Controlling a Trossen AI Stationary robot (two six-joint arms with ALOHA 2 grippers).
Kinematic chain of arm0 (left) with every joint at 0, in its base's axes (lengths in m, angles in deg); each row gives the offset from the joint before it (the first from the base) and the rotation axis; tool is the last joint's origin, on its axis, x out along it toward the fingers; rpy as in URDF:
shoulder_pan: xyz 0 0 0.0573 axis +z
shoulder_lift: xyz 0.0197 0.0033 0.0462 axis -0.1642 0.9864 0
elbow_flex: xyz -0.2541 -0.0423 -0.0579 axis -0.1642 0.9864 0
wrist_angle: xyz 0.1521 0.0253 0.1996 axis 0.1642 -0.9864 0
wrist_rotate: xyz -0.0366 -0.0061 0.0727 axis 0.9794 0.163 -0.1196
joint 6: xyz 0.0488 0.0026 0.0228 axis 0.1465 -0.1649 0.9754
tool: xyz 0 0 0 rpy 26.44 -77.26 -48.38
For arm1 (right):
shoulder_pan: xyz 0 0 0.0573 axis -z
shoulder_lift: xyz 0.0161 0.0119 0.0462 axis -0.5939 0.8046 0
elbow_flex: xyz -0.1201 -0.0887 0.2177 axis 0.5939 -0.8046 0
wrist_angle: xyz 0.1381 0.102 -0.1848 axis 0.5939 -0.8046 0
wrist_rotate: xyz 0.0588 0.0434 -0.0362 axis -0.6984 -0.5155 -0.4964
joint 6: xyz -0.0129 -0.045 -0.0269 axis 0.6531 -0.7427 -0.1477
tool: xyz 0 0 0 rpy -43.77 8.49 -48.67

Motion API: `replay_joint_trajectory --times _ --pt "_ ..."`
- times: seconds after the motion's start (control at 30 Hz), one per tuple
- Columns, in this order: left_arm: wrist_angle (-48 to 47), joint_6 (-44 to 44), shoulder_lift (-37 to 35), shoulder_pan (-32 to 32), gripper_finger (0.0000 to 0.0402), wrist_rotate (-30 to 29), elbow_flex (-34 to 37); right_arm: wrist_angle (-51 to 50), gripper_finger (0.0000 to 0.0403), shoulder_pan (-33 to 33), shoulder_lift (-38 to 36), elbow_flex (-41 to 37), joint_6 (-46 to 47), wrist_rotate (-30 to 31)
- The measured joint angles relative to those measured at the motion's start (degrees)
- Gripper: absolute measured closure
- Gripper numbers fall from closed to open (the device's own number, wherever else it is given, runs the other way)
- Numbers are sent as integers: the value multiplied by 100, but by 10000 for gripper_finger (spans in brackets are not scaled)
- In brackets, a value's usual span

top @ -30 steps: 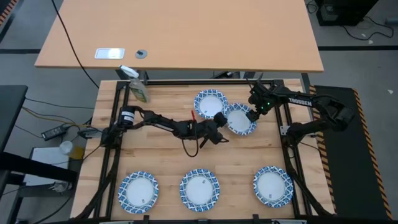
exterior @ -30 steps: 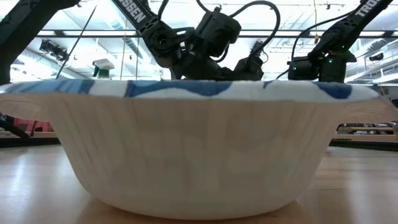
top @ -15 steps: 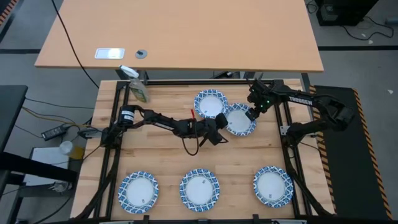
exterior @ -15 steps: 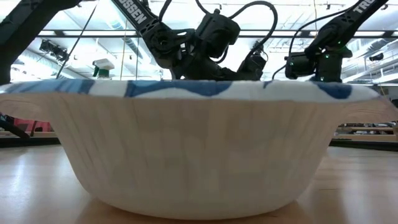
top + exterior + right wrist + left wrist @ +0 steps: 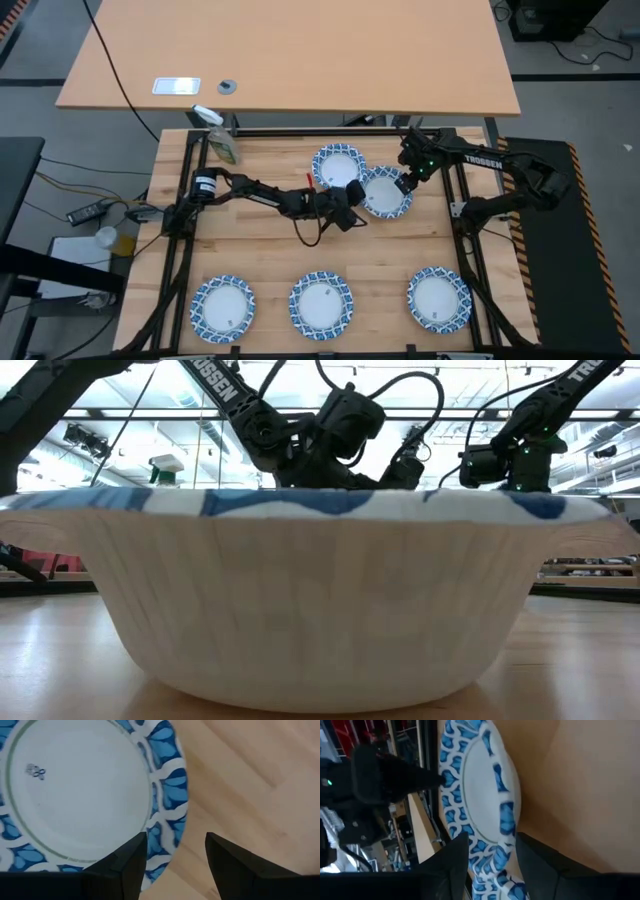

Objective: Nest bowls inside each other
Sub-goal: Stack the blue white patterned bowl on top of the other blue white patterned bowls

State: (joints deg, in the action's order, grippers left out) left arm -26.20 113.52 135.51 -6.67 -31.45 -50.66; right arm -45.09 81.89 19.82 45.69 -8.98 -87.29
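Two blue-rimmed white bowls sit at the far middle, their rims meeting: one (image 5: 338, 166) farther left and one (image 5: 385, 195) nearer the right. My left gripper (image 5: 358, 192) reaches in from the left and is closing on the left rim of the right-hand bowl (image 5: 480, 785). My right gripper (image 5: 406, 184) points down at the same bowl's (image 5: 75, 785) right rim. It is open, with one finger over the rim and one over bare wood outside it. Three more bowls (image 5: 222, 307) (image 5: 321, 303) (image 5: 438, 298) rest on their bases along the near edge. My left gripper has the bowl's patterned rim (image 5: 492, 860) between its two parted fingers, one over the rim's top and one beneath it. The fingers come from the table's left, slanting a little downward. Whether that side of the bowl is raised off the table I cannot tell.
A small green-and-white bottle (image 5: 222, 148) lies at the far left corner. Black frame rails (image 5: 465, 230) run along the table's sides. A large desk (image 5: 290, 60) stands beyond the far edge. The near middle bowl (image 5: 320, 600) fills the low view. Bare wood lies between the two rows.
My left gripper has turned a little at the wrist while staying at the bowl's left rim. The bowls have kept their places.
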Motion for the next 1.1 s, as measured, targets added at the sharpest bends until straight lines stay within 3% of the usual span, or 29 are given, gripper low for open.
replay_joint_trajectory --times 0.23,0.93,1.1 --pt "1 81 0 91 235 116 1 503 195 163 0 -272 -77 -656" --pt "-150 399 0 298 235 452 1 580 195 36 0 -282 82 -812" --pt "-153 391 0 218 235 470 1 611 195 39 -2 -282 126 -1080"
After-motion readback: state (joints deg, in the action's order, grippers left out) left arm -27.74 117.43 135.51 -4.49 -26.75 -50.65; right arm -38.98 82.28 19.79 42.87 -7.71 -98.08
